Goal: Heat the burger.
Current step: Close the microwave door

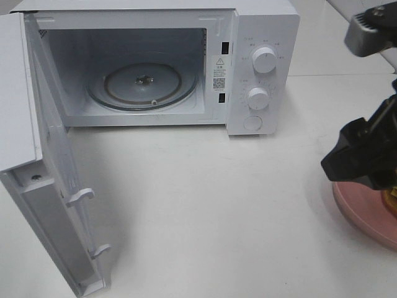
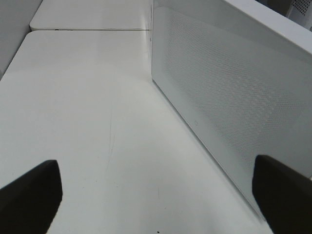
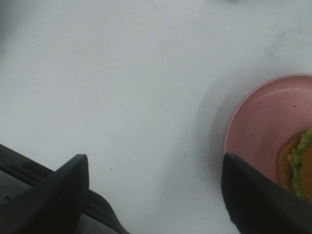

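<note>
The step in hand looks like picking up the food so it can go in the oven. To do it well, the right gripper (image 3: 156, 195) should move over until the tall round burger with its brown bun and green lettuce (image 3: 300, 168) sits between its two black fingers (image 3: 58, 195) — then come down and squeeze softly, so the bun does not get squashed. Lift it straight up off the round pink plate (image 3: 258, 122).

The burger is at the right edge of the right wrist view, low down, resting on the pink plate. Only a bit of it shows. In the high view the plate is at the lower right, mostly hidden by the black arm.

The right gripper hangs above the white table (image 1: 217, 217), just beside the plate. Its fingers are spread wide and hold nothing.

The left gripper (image 2: 156, 195) is wide open too and empty — it sits low by the white microwave's side wall (image 2: 234, 87). The white microwave door (image 1: 56, 205) stands open at the left of the high view, and the round glass tray (image 1: 142, 84) inside is bare.
</note>
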Motion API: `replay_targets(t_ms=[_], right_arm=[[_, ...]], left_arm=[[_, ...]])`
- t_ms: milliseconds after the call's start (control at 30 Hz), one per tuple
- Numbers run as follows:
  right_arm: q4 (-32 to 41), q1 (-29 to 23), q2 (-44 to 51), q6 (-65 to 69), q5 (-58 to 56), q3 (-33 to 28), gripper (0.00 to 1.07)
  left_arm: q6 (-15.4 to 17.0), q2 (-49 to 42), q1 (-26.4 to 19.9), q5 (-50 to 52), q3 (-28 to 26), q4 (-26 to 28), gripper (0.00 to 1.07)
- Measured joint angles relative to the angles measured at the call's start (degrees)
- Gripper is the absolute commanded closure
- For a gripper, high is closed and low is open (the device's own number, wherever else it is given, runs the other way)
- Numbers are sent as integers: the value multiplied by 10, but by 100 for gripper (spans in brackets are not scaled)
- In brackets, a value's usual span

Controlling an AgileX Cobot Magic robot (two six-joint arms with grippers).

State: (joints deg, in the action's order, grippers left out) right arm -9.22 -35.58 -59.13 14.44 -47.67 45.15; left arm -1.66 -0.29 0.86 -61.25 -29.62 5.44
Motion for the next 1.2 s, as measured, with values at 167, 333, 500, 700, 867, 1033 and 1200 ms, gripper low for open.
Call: replay_targets(t_ms=[167, 333, 500, 700, 867, 1033, 1200], right_arm=[[1, 0, 82, -28, -26, 0, 32], [1, 0, 121, -39, -46, 0, 32], [1, 0, 171, -42, -67, -7, 32], [1, 3, 260, -42, -74, -44, 32], [2, 53, 315, -49, -76, -81, 32], [13, 114, 368, -69, -76, -113, 32], [50, 165, 416, -85, -76, -141, 32]], left_arm=[[0, 0, 0, 0, 0, 0, 9], [0, 0, 0, 0, 0, 0, 9], [0, 0, 0, 0, 0, 0, 9], [0, 0, 0, 0, 0, 0, 9], [0, 0, 0, 0, 0, 0, 9], [0, 0, 0, 0, 0, 0, 9], [0, 0, 0, 0, 0, 0, 9]])
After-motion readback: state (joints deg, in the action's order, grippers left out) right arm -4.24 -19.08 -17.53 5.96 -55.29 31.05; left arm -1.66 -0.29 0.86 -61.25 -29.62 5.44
